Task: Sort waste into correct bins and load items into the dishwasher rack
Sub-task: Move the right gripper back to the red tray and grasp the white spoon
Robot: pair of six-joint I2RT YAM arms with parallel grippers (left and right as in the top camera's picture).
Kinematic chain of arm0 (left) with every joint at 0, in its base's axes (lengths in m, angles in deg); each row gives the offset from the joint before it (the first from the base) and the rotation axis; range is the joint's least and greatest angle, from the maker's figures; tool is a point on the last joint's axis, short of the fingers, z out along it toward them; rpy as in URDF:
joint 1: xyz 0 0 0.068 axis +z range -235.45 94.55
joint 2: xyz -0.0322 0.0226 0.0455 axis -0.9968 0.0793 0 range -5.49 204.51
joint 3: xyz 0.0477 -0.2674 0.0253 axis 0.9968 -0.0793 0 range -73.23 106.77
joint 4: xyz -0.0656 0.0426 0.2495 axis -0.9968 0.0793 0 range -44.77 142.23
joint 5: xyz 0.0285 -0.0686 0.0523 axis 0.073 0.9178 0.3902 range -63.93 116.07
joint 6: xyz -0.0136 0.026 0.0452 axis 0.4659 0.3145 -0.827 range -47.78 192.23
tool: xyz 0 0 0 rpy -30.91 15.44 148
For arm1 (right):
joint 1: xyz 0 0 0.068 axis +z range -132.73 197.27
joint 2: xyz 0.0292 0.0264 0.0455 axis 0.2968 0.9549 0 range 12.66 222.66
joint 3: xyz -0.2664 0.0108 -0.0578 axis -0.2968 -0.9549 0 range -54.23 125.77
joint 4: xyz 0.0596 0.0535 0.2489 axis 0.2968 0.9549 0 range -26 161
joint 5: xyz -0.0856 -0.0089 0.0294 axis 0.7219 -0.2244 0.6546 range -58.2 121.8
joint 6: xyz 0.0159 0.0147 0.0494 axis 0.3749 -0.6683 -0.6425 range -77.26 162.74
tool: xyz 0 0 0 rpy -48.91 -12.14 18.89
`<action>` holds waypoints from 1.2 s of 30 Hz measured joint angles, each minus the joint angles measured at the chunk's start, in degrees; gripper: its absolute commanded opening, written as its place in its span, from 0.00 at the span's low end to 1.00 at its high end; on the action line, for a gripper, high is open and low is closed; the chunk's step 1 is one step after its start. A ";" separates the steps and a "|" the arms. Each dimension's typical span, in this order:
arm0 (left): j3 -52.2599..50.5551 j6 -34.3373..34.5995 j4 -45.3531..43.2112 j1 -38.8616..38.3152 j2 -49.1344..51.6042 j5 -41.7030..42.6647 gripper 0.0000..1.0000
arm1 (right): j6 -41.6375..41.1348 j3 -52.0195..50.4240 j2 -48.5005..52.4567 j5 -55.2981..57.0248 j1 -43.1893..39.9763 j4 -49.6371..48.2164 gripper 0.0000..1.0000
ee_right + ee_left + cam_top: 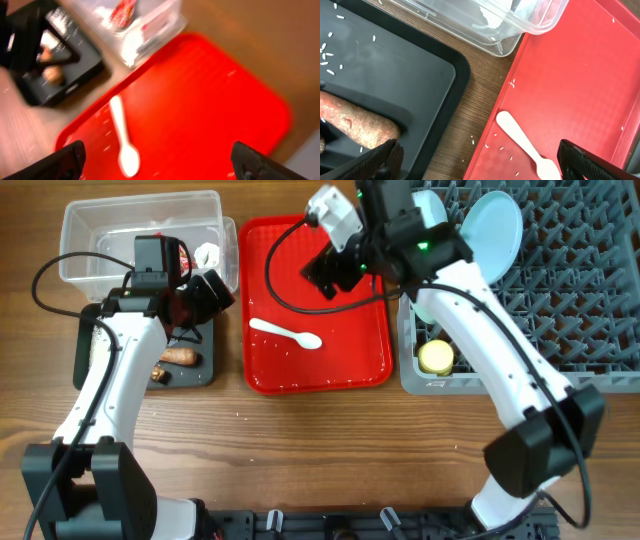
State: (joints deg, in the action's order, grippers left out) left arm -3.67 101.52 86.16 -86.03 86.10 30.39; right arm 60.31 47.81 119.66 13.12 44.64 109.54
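Note:
A white plastic spoon (pixel 285 333) lies on the red serving tray (pixel 330 360) among scattered rice grains (pixel 500 147). My left gripper (pixel 207 292) is open and empty over the gap between the black tray (pixel 195 370) and the red tray; the left wrist view shows the spoon (pixel 520 140) between its fingers (pixel 480 165). The carrot piece (pixel 181 357) and rice grains (pixel 327 52) lie in the black tray. My right gripper (pixel 335 270) is open and empty above the red tray; its view is blurred, with the spoon (pixel 122 135) below its fingers (pixel 160 160). Tissue (pixel 207 253) and the wrapper (pixel 122 10) are in the clear tub (pixel 110 220).
The grey dishwasher rack (pixel 570 300) fills the right side. A pale blue plate (pixel 495 235) stands upright in it and a yellow cup (pixel 436 357) sits at its near left corner. Another pale blue dish (pixel 430 205) is partly hidden behind my right arm.

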 measured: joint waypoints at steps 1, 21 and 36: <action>0.00 -0.02 0.00 0.00 0.00 -0.02 1.00 | -0.04 0.00 0.92 -0.52 0.28 1.05 0.91; 0.00 -0.02 0.00 0.00 0.00 0.00 1.00 | -0.11 -0.09 16.09 2.62 8.48 7.37 0.89; 0.00 0.00 0.00 0.02 0.00 0.00 1.00 | 2.71 -0.09 23.89 11.08 9.88 0.20 0.70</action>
State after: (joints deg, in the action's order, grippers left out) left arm -3.67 101.52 86.16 -86.01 86.10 30.39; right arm 63.02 47.72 143.55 24.20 54.52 109.74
